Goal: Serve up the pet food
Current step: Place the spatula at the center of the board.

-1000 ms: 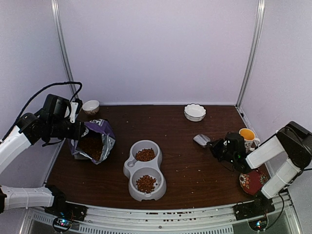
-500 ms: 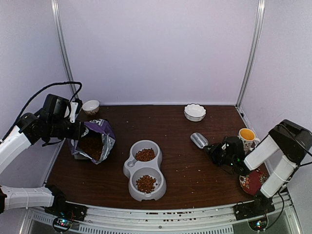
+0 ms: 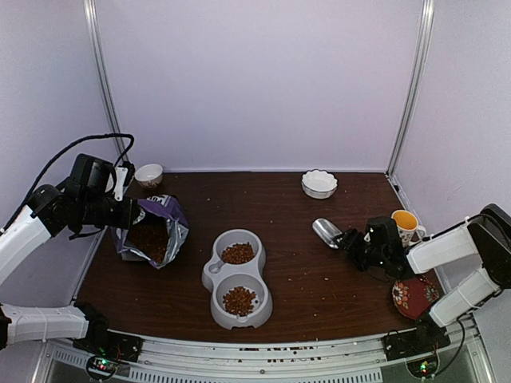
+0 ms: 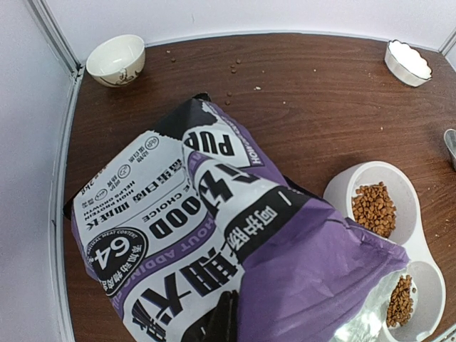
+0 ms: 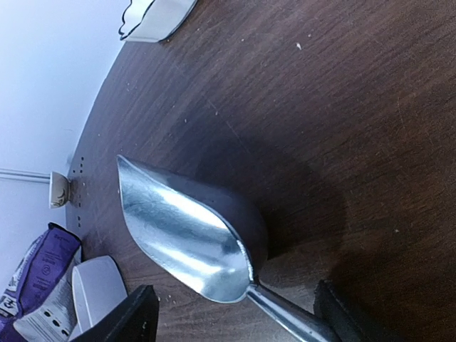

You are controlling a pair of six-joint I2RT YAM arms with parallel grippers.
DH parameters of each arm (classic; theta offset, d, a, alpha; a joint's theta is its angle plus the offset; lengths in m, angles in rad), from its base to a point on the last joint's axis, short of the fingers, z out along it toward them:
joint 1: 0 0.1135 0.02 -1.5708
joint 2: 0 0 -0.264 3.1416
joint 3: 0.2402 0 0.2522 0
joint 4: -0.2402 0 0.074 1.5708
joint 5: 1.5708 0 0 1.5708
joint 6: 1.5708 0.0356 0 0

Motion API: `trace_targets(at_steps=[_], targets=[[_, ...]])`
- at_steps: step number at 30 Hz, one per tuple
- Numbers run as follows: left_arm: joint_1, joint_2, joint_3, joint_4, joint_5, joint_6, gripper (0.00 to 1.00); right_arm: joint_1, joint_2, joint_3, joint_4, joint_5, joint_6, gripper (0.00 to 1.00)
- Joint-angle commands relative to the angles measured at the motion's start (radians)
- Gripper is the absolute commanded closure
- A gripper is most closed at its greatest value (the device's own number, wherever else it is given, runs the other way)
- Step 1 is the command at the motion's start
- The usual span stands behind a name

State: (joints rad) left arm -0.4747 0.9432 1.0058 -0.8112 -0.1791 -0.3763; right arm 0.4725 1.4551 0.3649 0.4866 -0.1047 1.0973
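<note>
Twice spotted pet food (image 3: 239, 253): in both wells of the grey double bowl (image 3: 217, 266), near centre, and inside the purple bag (image 3: 174, 211) at left. Found right gripper (image 3: 349, 239) spread wide astride the handle of the metal scoop (image 3: 326, 231), gripping nothing; left gripper (image 3: 128, 214) pinched shut on the bag. Feared a clipped handle skidding the scoop, or a tug tipping the bag.

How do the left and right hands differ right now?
The left hand is shut on the purple bag, propping it open; the right hand is open, fingers either side of the metal scoop handle, gripping nothing. The left hand sits raised at the bag's mouth; the right hand is low over the table. Both are black.
</note>
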Motion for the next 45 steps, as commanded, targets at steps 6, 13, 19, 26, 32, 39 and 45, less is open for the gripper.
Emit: trace_targets(at_steps=[6, 13, 19, 26, 32, 39, 45], targets=[[0.027, 0.000, -0.002, 0.049, -0.066, 0.007, 1.00, 0.043, -0.112, 0.053, -0.261, 0.108, -0.094, 0.01], [0.026, -0.007, -0.003, 0.048, -0.064, 0.007, 1.00, 0.078, -0.199, 0.107, -0.446, 0.184, -0.148, 0.00], [0.026, -0.007, -0.003, 0.050, -0.054, 0.007, 1.00, 0.120, -0.278, 0.174, -0.606, 0.261, -0.189, 0.00], [0.027, -0.009, -0.006, 0.058, -0.030, 0.014, 1.00, 0.185, -0.358, 0.263, -0.787, 0.359, -0.241, 0.00], [0.027, -0.008, -0.007, 0.060, -0.009, 0.017, 1.00, 0.234, -0.375, 0.342, -0.903, 0.407, -0.278, 0.00], [0.027, -0.009, -0.010, 0.063, -0.002, 0.016, 1.00, 0.256, -0.364, 0.337, -0.902, 0.381, -0.275, 0.00], [0.027, -0.007, -0.010, 0.062, -0.006, 0.016, 1.00, 0.301, -0.327, 0.269, -0.815, 0.320, -0.237, 0.00]])
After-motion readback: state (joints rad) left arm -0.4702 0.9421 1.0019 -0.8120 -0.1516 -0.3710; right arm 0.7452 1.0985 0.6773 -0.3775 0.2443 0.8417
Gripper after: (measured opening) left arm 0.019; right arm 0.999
